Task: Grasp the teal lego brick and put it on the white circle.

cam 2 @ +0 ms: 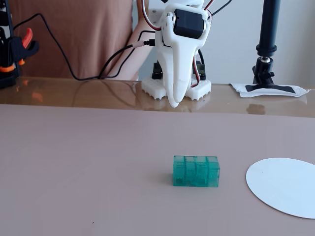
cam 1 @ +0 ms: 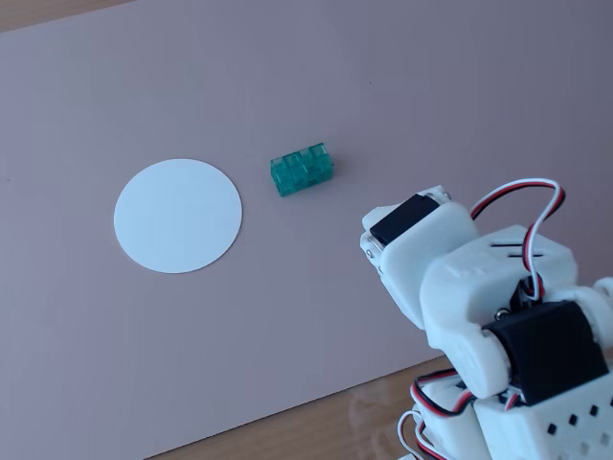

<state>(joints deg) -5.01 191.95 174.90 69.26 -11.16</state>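
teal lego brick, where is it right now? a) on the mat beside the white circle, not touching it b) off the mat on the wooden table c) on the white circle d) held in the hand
a, the teal lego brick sits on the pinkish mat with bare mat between it and the white circle, and the hand hangs above the surface well away from it.

No readable text, label, brand, number or sign appeared in either fixed view. The teal lego brick (cam 1: 302, 170), the white circle (cam 1: 177, 215) and the white arm's gripper (cam 2: 173, 102) all bore plain, unmarked surfaces, as did the pinkish mat (cam 1: 287, 326).
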